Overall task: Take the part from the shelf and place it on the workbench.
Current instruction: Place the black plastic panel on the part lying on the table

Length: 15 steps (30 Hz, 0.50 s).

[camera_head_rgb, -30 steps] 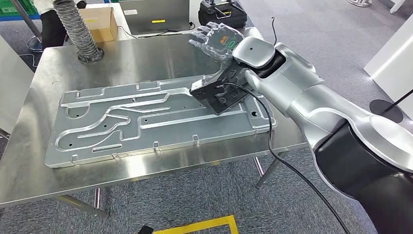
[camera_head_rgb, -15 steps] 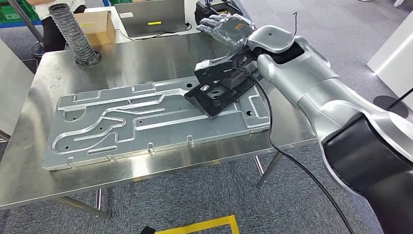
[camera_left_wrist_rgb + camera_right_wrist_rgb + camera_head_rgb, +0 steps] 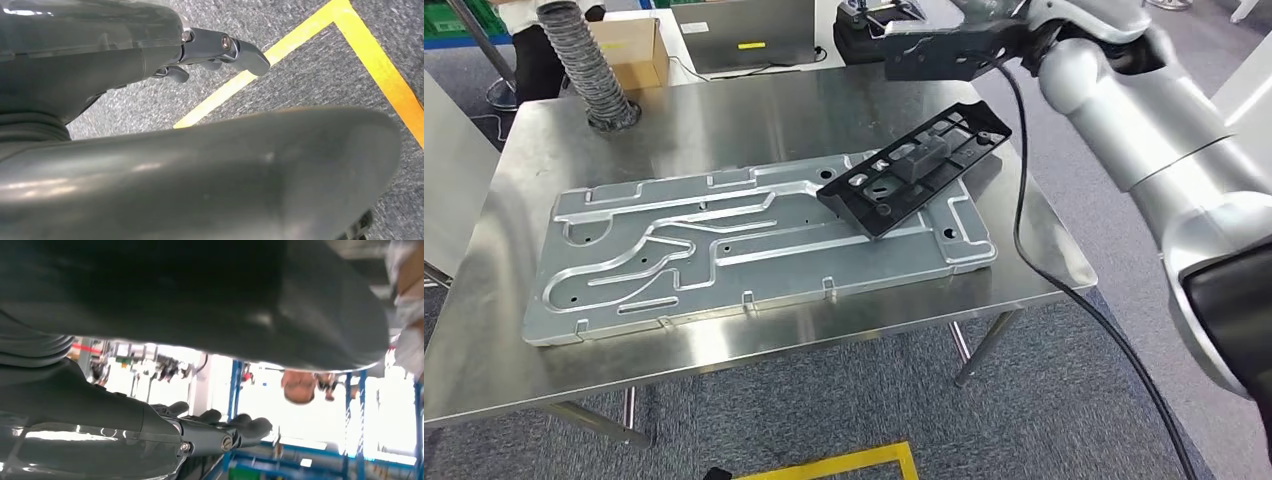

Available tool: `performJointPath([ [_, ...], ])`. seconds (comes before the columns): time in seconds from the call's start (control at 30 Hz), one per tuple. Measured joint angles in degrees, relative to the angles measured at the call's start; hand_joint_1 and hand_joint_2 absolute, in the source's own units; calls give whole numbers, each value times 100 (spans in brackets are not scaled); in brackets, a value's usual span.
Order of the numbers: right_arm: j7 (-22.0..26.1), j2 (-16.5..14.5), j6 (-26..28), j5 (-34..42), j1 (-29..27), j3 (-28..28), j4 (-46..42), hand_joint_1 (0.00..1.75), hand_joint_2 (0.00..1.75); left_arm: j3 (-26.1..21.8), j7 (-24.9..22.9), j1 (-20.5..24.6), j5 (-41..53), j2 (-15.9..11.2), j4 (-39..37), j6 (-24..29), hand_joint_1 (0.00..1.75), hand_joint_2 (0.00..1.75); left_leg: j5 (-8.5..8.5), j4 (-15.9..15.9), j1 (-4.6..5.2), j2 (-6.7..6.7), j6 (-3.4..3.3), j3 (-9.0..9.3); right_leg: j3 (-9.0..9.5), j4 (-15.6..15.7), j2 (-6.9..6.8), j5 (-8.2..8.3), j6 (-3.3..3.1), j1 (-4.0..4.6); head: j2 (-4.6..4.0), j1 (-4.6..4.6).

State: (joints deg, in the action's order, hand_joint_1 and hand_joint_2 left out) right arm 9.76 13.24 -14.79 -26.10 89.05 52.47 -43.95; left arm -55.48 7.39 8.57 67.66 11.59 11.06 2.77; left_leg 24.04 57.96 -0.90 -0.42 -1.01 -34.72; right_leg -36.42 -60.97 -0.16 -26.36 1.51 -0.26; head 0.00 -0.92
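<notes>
The black part [image 3: 912,170], a flat frame with cut-outs, lies slanted across the right end of the big aluminium plate [image 3: 674,260] on the steel workbench [image 3: 514,170]. Nothing holds it. My right arm [image 3: 1144,110] reaches up past the top of the head view, well above the part. In the right wrist view my right hand [image 3: 215,432] has its fingers stretched out and apart, with nothing in them. My left hand [image 3: 220,47] hangs over the carpet with loosely spread fingers and holds nothing.
A ribbed grey hose [image 3: 584,70] stands on the workbench's back left corner. Behind the bench are a cardboard box [image 3: 629,45], a grey case [image 3: 744,30], a black case [image 3: 864,30] and a person [image 3: 534,50]. A black cable [image 3: 1024,250] hangs from my right arm. Yellow tape [image 3: 350,55] marks the floor.
My right hand has let go of the black part and risen up and back, out of the head view. The part now rests on the plate.
</notes>
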Motion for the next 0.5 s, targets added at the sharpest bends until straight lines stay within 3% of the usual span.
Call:
performJointPath([
  [0.1, -60, 423, -32, 190, 132, -194, -214, 0, 0, -32, 38, -42, -68, -6, 0, -51, 0, 0, -17, -13, -5, -9, -43, -2, -480, -1062, 7, -514, 80, -31, 0, 0],
  [0.13, -82, 599, -22, 283, 137, -263, -296, 0, 0, -50, 48, -65, -91, -8, 0, -66, 0, 0, -18, -7, -5, -15, -47, -2, -580, -1279, 7, -563, 97, -42, 0, 0],
  [0.17, -95, 802, -5, 386, 129, -345, -392, 0, 0, -69, 56, -86, -110, -10, 0, -78, 0, 0, -20, 1, -5, -25, -50, -4, -578, -1279, 7, -503, 105, -52, 0, 0],
  [0.2, -95, 1029, 26, 495, 107, -441, -499, 0, 0, -90, 62, -105, -124, -12, 0, -86, 0, 0, -21, 9, -5, -37, -50, -4, -458, -1043, 6, -348, 103, -60, 0, 0],
  [0.27, -72, 1514, 146, 710, 10, -684, -747, 0, 0, -121, 72, -127, -139, -15, 0, -92, 0, 0, -18, 24, 2, -76, -38, -9, -47, -230, 6, 18, 69, -50, 0, 1],
  [0.33, -9, 1986, 338, 900, -223, -965, -986, 0, 0, -137, 82, -146, -156, -17, 0, -99, 0, 0, -26, 32, 11, -107, -2, -25, 192, 279, 5, 186, 25, -14, 0, 1],
  [0.43, 152, 2672, 795, 1128, -1035, -1555, -1403, 0, 0, -163, 118, -183, -186, -25, 0, -105, 0, 0, -36, 27, 2, -125, 75, -35, 220, 381, -18, 237, -37, 10, 0, 1],
  [0.5, 246, 3012, 1032, 1148, -1746, -2073, -1658, 0, 0, -176, 150, -205, -211, -38, 0, -104, 0, 0, 186, 217, 8, -91, 118, -101, 208, 438, -49, 301, -102, -19, 0, 0],
])
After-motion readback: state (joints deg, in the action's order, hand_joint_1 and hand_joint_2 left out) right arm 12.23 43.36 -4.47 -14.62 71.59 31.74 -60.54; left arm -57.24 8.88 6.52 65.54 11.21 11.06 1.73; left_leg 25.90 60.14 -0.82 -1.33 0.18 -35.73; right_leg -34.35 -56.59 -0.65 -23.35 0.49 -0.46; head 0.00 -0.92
